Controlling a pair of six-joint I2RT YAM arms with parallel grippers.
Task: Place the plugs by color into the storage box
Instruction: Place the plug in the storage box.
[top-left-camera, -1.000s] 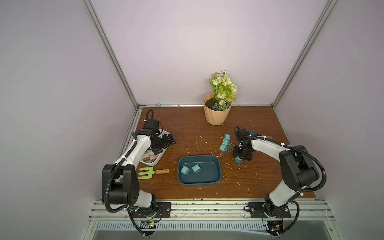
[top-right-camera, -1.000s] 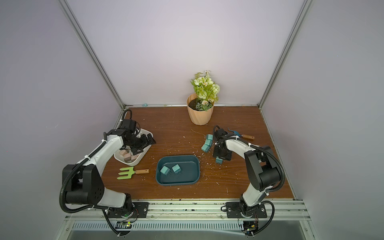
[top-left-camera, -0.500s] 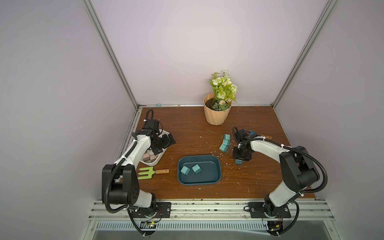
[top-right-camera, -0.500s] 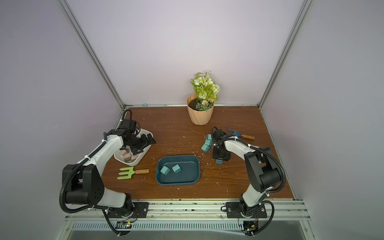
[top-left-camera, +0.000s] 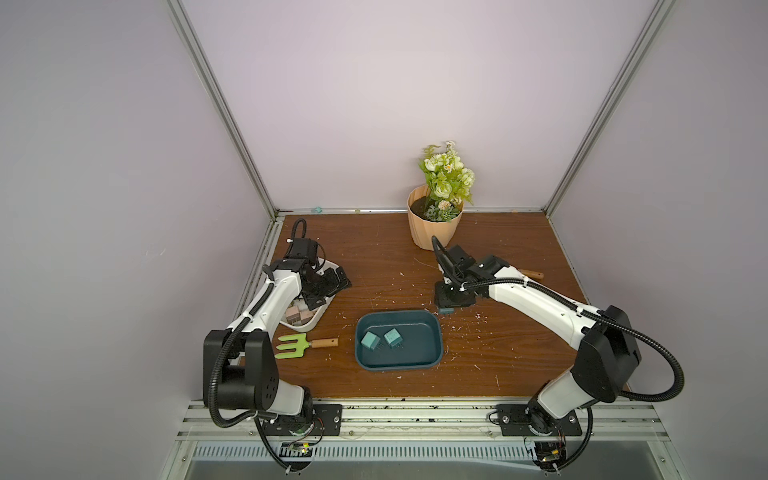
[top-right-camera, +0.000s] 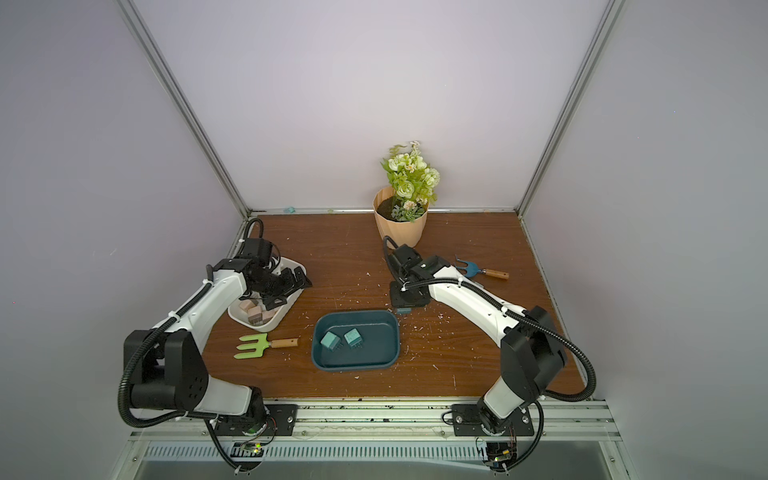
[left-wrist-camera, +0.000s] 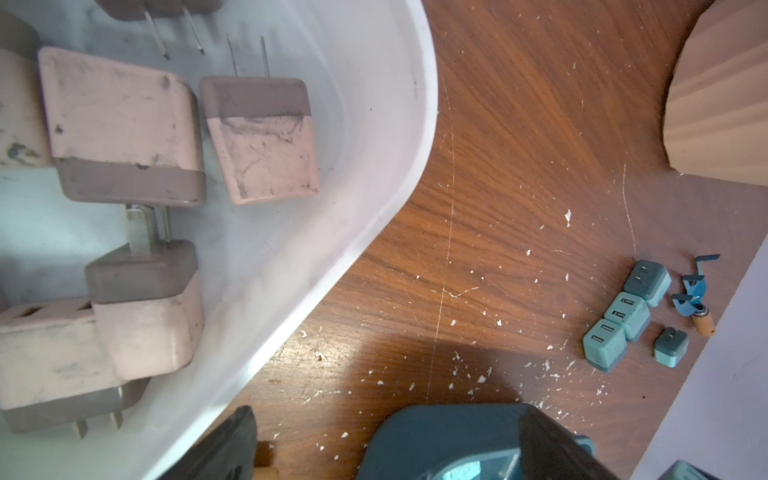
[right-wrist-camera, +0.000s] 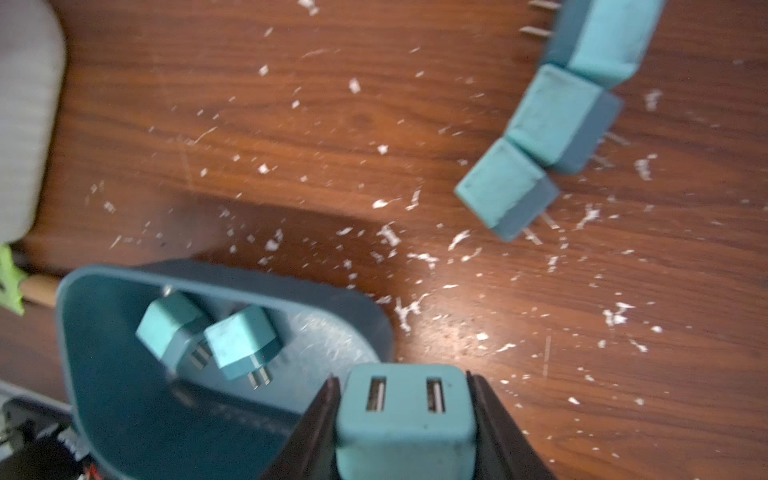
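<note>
- A teal plug (right-wrist-camera: 405, 419) with two slots on its face sits clamped between the two dark fingers of the right gripper (right-wrist-camera: 402, 380), which press on its opposite sides.
- In a top view this held plug (top-left-camera: 446, 309) shows just beside the far right corner of the dark teal tray (top-left-camera: 398, 366), outside its rim. Whether it touches the table cannot be told.
- Two more teal plugs (top-left-camera: 369, 340) (top-left-camera: 393, 337) lie side by side inside that tray, prongs showing.
- The right wrist view shows three further teal plugs (right-wrist-camera: 503, 187) (right-wrist-camera: 557, 112) (right-wrist-camera: 602, 37) lying on the wooden table (top-left-camera: 374, 266) in a touching, curved row.
- Several beige-pink plugs (left-wrist-camera: 120, 124) (left-wrist-camera: 262, 141) (left-wrist-camera: 145, 307) lie loosely in the white tray (left-wrist-camera: 374, 232) at the table's left side.
- The left gripper (top-left-camera: 328, 286) hangs over the white tray's far end with its jaws spread wide and nothing between them.
- A green garden fork (top-left-camera: 293, 346) with a wooden handle lies between the two trays, near the front.
- A blue garden fork (top-right-camera: 469, 268) lies behind the right arm.
- A flower pot (top-left-camera: 434, 228) stands at the back, and white flecks scatter across the tabletop.
</note>
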